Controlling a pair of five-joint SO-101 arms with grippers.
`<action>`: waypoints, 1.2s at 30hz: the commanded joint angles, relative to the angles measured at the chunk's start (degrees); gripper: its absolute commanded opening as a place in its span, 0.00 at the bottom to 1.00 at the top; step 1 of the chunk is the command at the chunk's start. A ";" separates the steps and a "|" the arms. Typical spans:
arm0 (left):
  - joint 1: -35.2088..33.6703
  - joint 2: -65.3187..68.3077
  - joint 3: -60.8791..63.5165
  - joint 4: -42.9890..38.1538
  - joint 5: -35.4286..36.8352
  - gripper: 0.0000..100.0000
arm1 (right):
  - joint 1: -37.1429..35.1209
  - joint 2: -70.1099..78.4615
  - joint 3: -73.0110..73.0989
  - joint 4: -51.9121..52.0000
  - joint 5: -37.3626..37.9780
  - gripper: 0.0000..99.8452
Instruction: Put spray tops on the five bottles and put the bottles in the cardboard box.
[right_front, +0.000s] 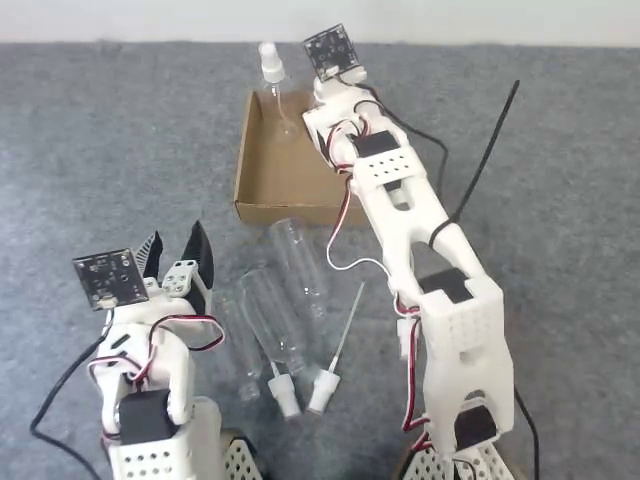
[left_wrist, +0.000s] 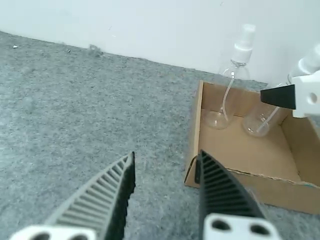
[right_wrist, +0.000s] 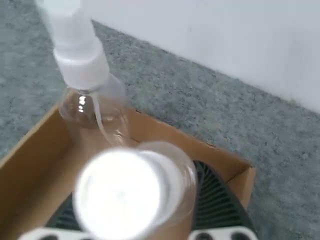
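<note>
Presently, right gripper (right_wrist: 142, 217) clamps a capped spray bottle (right_wrist: 125, 195) inside the cardboard box (right_front: 262, 190) at 12 o'clock. Left gripper (right_front: 176, 245) gapes empty at 8 o'clock. The bottle is probably light, slick and thin-walled: hold the body gently below its collar.

Right wrist view: held spray bottle (right_wrist: 131, 195) is blurred up close, cut off by the picture's edge, and covers most of the right gripper (right_wrist: 140, 212). High view: right arm hides that bottle and part of the cardboard box (right_front: 262, 180). Left wrist view: box's far side cut off.
</note>
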 joint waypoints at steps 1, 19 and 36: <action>0.00 -0.97 -0.92 -2.29 -0.62 0.18 | 0.66 -1.54 -5.27 -0.92 -2.55 0.02; 0.09 -0.97 -0.92 -2.29 -0.62 0.18 | 0.66 5.23 -9.93 -0.75 -2.73 0.10; 0.18 -0.97 -0.92 -2.29 -0.62 0.18 | 0.22 5.76 -13.27 4.79 -2.81 0.22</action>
